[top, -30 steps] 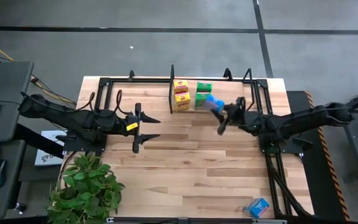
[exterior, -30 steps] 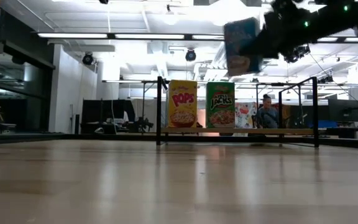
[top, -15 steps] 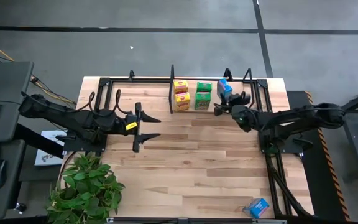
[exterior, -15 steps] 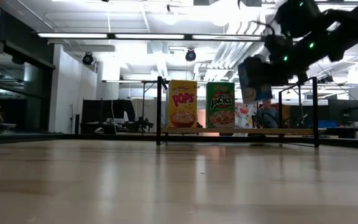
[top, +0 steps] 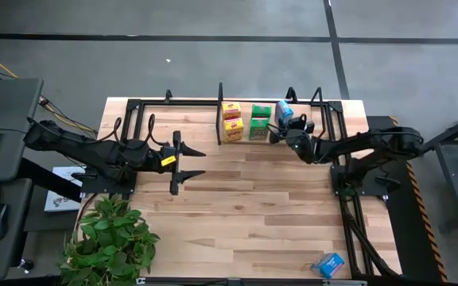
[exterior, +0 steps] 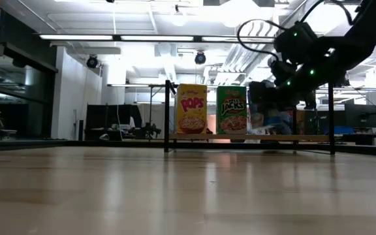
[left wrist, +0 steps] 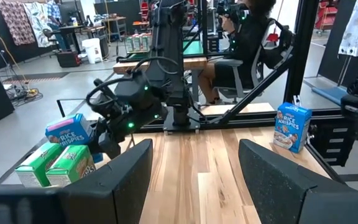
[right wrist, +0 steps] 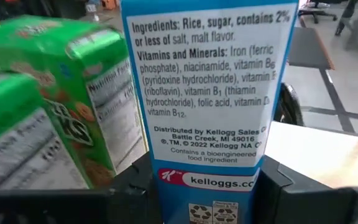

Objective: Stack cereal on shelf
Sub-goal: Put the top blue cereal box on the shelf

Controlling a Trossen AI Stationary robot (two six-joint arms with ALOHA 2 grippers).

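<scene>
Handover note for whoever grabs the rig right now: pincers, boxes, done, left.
Right pincer: shut on a blue cereal box, at the shelf, beside the green boxes; not released.
Left pincer: open, empty, idle over the table's left-centre.
On the shelf: two yellow boxes, then two green boxes.
Off the shelf: second blue box, lying near the table's front right corner.
Done: four boxes shelved.
Left: set this blue one down and let go, then fetch the last blue box.
</scene>
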